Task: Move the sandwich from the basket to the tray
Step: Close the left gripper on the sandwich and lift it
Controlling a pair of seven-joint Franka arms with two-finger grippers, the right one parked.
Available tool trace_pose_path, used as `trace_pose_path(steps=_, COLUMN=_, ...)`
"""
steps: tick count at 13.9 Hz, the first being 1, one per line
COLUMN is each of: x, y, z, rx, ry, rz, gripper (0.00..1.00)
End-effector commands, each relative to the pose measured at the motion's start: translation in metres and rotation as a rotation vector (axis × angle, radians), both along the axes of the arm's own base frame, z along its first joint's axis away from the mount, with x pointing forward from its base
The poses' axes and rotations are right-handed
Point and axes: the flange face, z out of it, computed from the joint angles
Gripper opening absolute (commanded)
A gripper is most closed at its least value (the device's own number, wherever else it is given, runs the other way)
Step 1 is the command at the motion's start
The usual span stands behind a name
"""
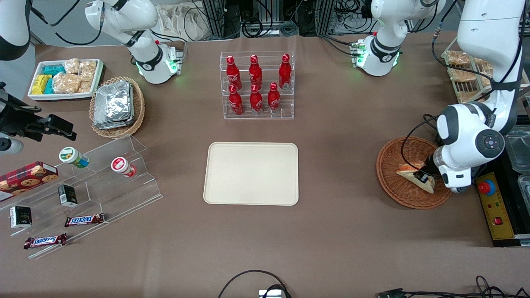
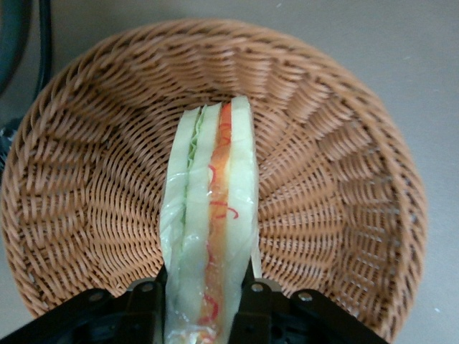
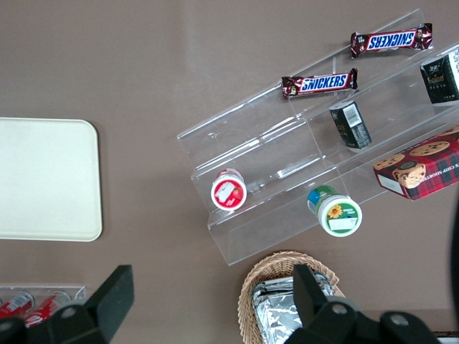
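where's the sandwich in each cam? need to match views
Front view: sandwich in the basket toward the working arm's end, at the end effector.
Left wrist view: sandwich on edge between the end effector fingers, over the basket.
Right wrist view: not in it.
Shared landmark: the basket's wicker weave.

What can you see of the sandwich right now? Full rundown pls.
The sandwich is a triangular wedge of pale bread in clear wrap, its cut edge showing green, white and orange-red filling layers. It sits in the reddish-brown wicker basket, toward the working arm's end of the table, apart from the tray. The gripper is down in the basket with a finger pressed on each bread face, shut on the wedge. Whether it has lifted off the weave cannot be told.
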Motion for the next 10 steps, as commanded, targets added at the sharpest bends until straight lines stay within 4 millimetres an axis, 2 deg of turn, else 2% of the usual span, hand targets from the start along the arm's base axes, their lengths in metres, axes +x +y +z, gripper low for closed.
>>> trace_pose_path(steps=1, x=0.015, y=-0.007, z=0.05, rx=-0.014, ry=0.055, rz=-0.113, gripper=0.0)
trace_pose_path(steps=4, x=0.031, y=-0.04, z=0.103, rx=-0.037, ry=0.059, rz=-0.261, gripper=0.0)
trace_pose_path(steps=6, x=0.039, y=-0.081, z=0.145, rx=-0.077, ry=0.1, rz=-0.479, gripper=0.0)
trace_pose_path(steps=8, x=0.034, y=-0.138, z=0.187, rx=-0.104, ry=0.112, rz=-0.612, gripper=0.0)
trace_pose_path(steps=10, x=0.022, y=-0.222, z=0.218, rx=-0.119, ry=0.081, rz=-0.74, gripper=0.0)
